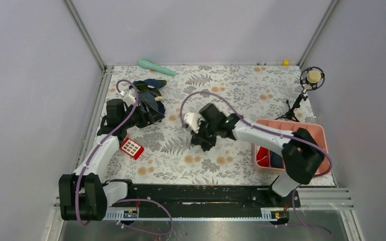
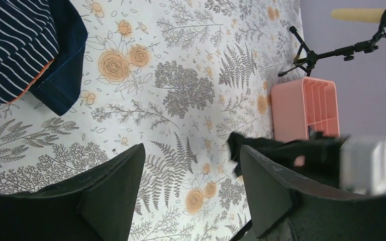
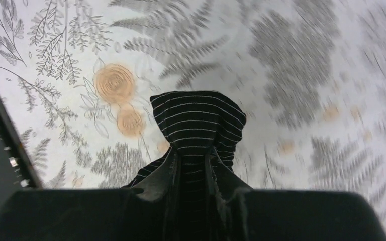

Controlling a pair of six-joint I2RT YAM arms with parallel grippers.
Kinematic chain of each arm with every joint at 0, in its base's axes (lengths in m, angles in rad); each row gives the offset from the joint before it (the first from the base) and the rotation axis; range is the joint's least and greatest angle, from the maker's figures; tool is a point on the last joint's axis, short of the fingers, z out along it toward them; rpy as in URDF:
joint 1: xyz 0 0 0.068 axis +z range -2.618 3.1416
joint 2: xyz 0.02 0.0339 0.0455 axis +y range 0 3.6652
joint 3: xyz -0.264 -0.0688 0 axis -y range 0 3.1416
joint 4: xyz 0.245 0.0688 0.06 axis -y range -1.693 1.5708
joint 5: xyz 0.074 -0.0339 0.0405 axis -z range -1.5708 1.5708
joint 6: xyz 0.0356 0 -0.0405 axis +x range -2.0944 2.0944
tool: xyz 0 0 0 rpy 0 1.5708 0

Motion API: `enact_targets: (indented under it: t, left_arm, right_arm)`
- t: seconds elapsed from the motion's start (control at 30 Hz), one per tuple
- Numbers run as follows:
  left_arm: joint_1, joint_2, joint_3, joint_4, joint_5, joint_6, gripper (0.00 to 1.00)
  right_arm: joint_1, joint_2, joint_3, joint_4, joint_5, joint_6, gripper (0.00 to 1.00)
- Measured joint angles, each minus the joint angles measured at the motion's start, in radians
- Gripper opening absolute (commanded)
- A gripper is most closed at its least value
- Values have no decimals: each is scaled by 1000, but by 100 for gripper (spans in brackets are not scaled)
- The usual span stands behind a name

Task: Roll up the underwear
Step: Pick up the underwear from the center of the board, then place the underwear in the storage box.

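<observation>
Right pincer (image 3: 193, 163) of mine is closed tight on the underwear (image 3: 199, 113). Both fingers press a fold of the black cloth between them, and a bunch of it stands out beyond the tips, with fine pale lines on the fabric. Seen from above, this pincer is over the middle of the flowered table (image 1: 241, 90), and the black cloth hangs at its tip. Whether the cloth touches the table I cannot tell.

My left pincer (image 2: 191, 150) is wide open and holds nothing. Between its two dark fingers I see only the printed table.

Just beside my left arm, on the near side, lies the red keypad (image 1: 131, 147). A little farther than the left pincer lies the navy striped garment (image 1: 150, 99), crumpled, toward the left rear of the table and well apart from the underwear.

On the right side, near my right arm, stands the pink basket (image 1: 317, 129) with red and dark cloth inside. Behind the basket is a microphone stand (image 1: 297, 103) on a small tripod.

At the far edge of the table lies a teal tool (image 1: 156, 67), and a small yellow thing (image 1: 285, 63) sits at the far right corner.
</observation>
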Motion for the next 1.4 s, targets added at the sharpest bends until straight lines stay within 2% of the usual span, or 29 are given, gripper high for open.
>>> enact_targets:
  t: [0.2,0.4,0.53,0.7,1.07,1.4]
  left_arm:
    - [11,-33,-14,-8,59,-29,70]
    - [11,-37,-23,0,95,-65,70]
    - [12,-35,-23,13,106,-85,70]
    - [12,-27,-21,-6,121,-91,69]
    - [12,-24,97,-279,176,47,67]
    - [72,-55,96,-351,191,74,67]
  right_arm:
    - [-201,-255,21,-229,-5,220,0]
    - [-357,-557,-16,-380,218,400,0]
    - [-502,-653,-85,-446,307,442,0]
    - [-625,-595,-129,-471,304,444,0]
    - [-724,-490,-170,-285,252,506,0]
    - [-786,-320,-170,-174,233,534,0]
